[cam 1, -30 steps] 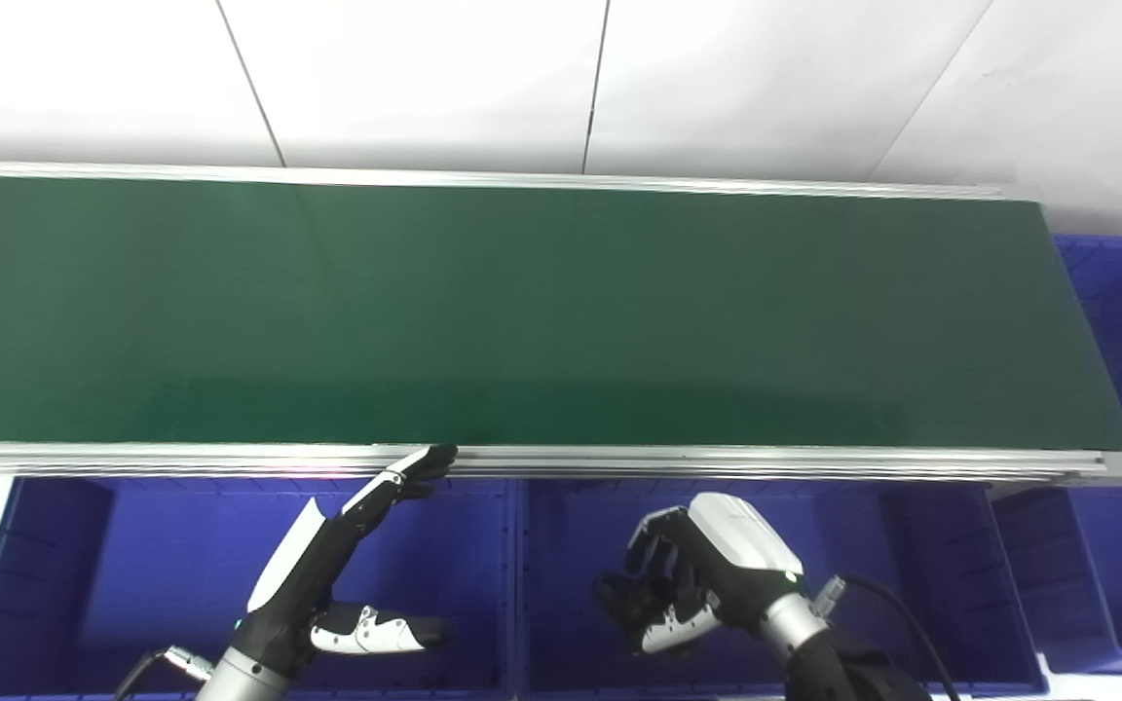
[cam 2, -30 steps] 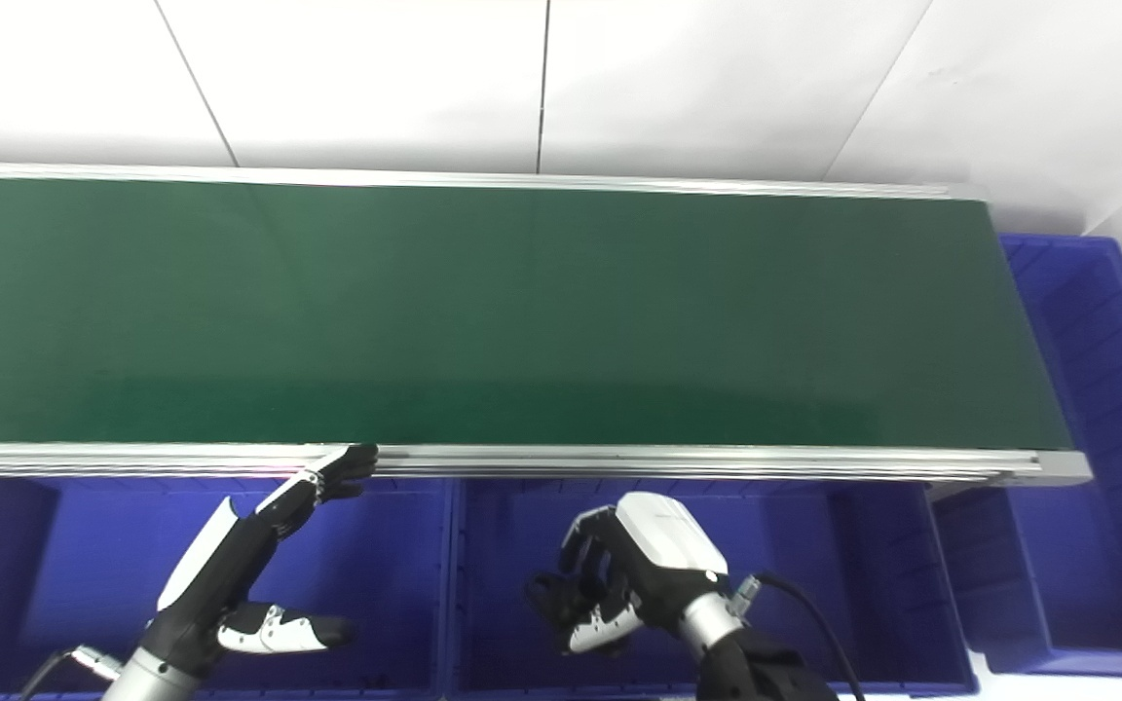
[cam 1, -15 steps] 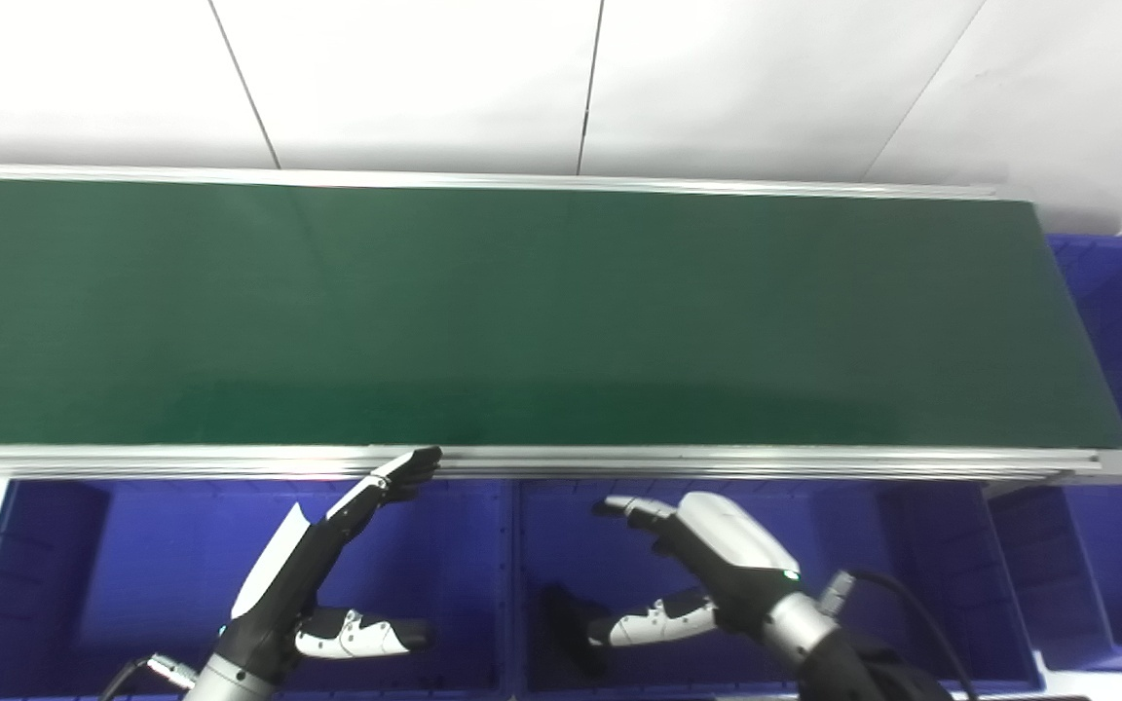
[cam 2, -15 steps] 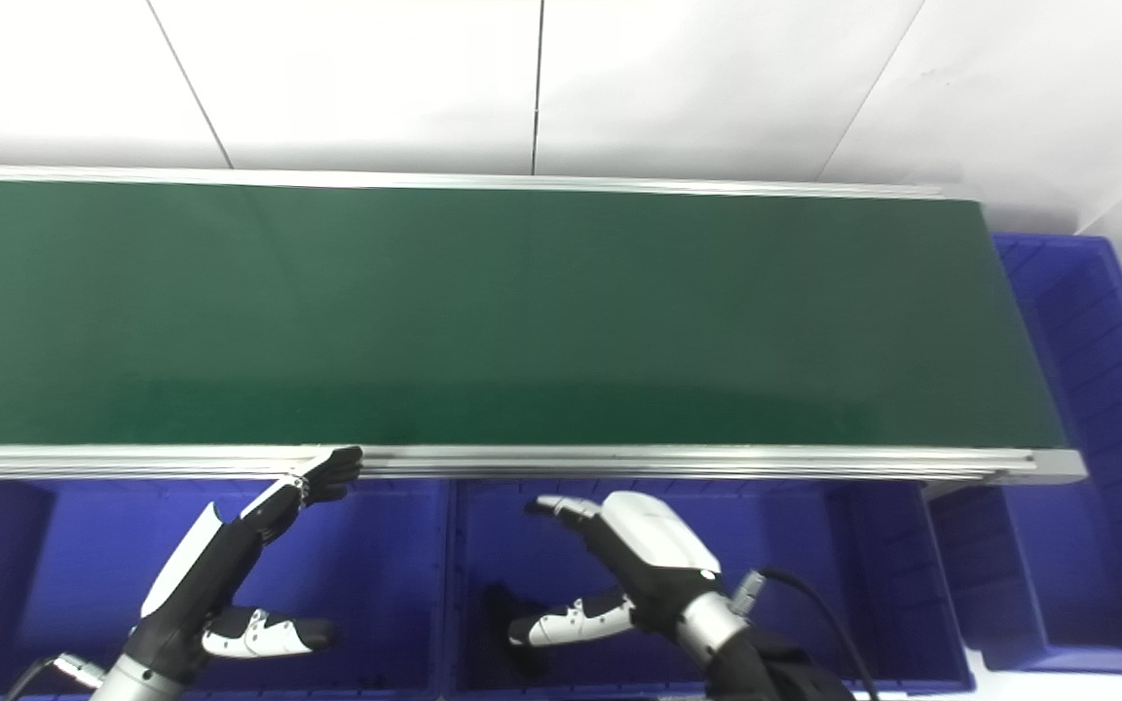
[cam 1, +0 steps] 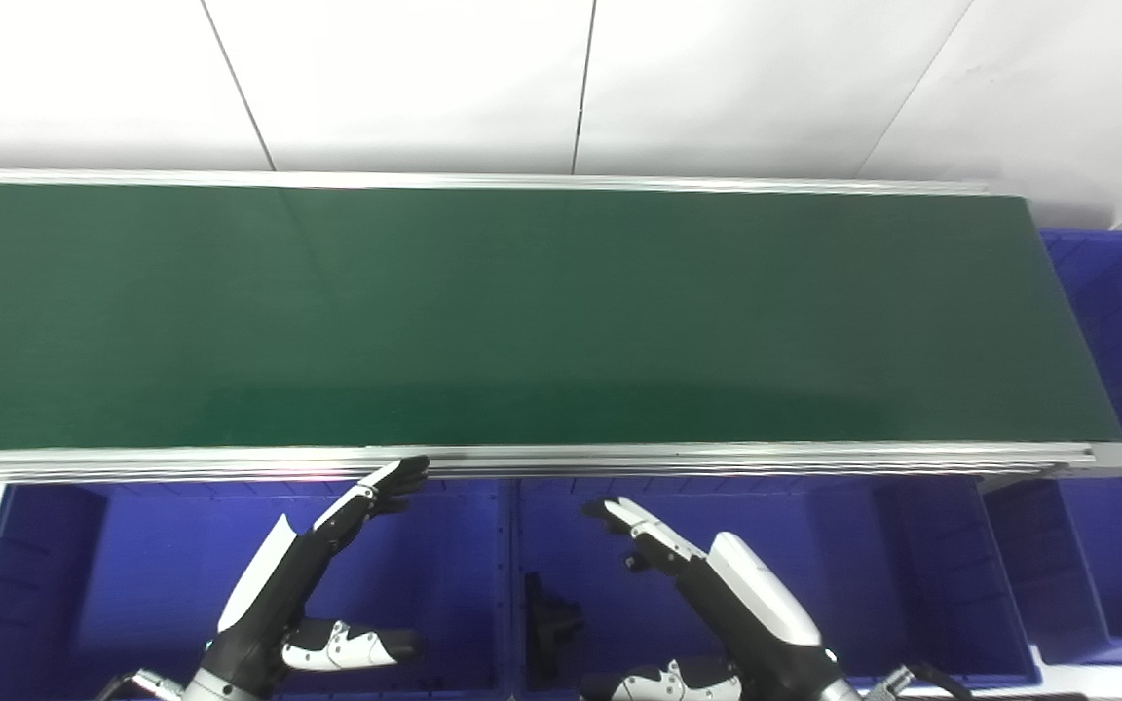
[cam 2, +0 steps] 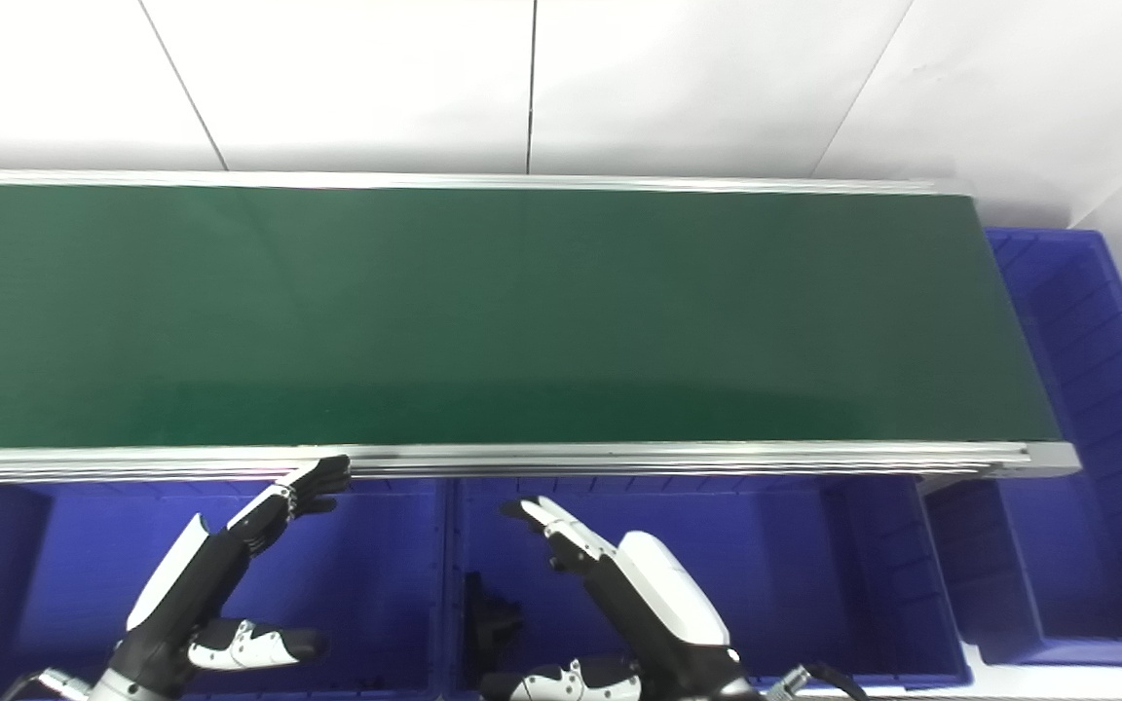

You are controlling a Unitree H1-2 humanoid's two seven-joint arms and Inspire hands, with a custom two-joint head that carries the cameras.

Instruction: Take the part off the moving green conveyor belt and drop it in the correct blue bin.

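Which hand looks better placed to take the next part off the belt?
Hard to call: no part shows on the green belt. Both hands are open. The left hand has fingertips by the belt's near rail; the right hand hangs above the middle bin, over the dropped black part. Left, marginally.

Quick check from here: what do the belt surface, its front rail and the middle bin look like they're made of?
Conveyor belt: dark green, smooth, a faint sheen near the front; probably rubber or PVC. Front rail: silvery, with long straight grooves, likely extruded aluminium. Middle bin: solid blue, ribbed walls, dull finish, looks like moulded plastic. The black part inside it is too dark to judge.
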